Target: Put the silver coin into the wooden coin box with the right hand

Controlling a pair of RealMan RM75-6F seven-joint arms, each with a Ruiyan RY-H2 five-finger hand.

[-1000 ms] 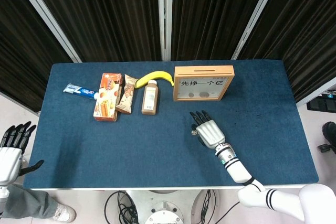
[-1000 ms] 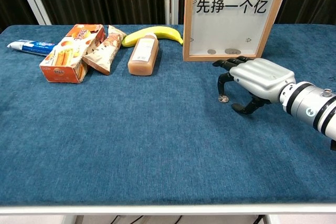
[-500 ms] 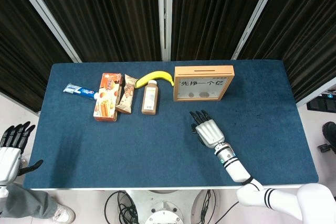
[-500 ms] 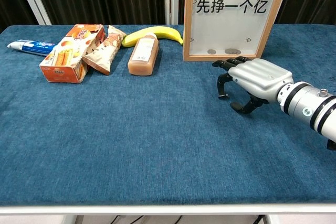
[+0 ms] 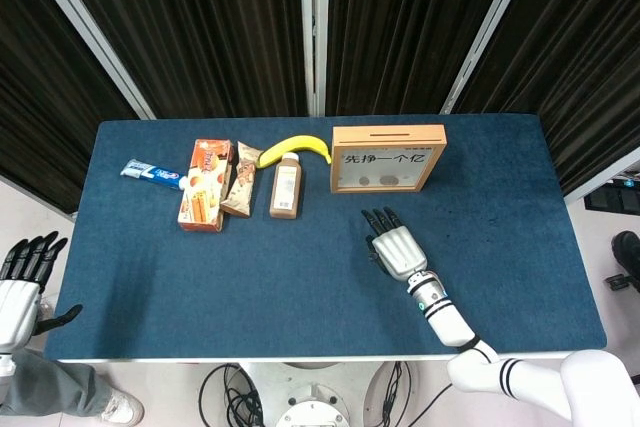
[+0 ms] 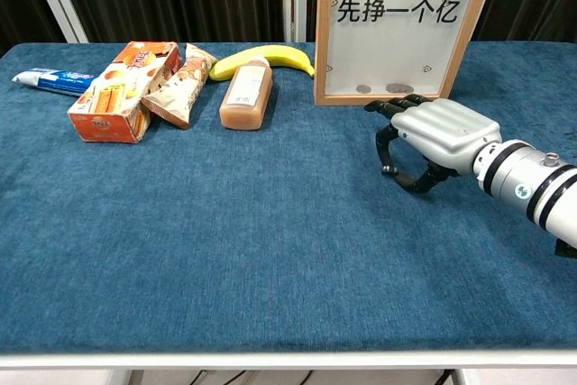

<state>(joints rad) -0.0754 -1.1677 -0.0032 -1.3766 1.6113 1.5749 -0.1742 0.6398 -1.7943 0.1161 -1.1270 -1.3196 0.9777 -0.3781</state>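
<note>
The right hand (image 6: 431, 137), a silver-shelled shape with black fingers, arches low over the counter (image 6: 225, 250) with only its index finger curled down onto the napped blue cloth and the thumb drawn in toward it, a posture that reads as an attempt to pinch something thin and flat off a soft surface. The silver coin itself can just be seen in the chest view, between the tips of the curled finger and thumb (whether it is actually gripped, I cannot tell). Just beyond the hand stands the upright wooden coin box (image 6: 403, 24), a pale frame around a clear front pane printed with black characters, with a slot in its top edge (image 5: 390, 132) and a few coins already lying at the bottom; standing close, it keeps the carry short, though the hand will need to rise to the slot. Well off to the hand's left lie a brownish drink bottle (image 6: 246, 94), a smooth curved yellow banana (image 6: 261, 59), a crinkled snack packet (image 6: 178, 87), an orange cardboard box (image 6: 122, 89) and a blue toothpaste tube (image 6: 52, 81). The left hand (image 5: 20, 292) hangs off the counter's edge, fingers spread, holding nothing.
</note>
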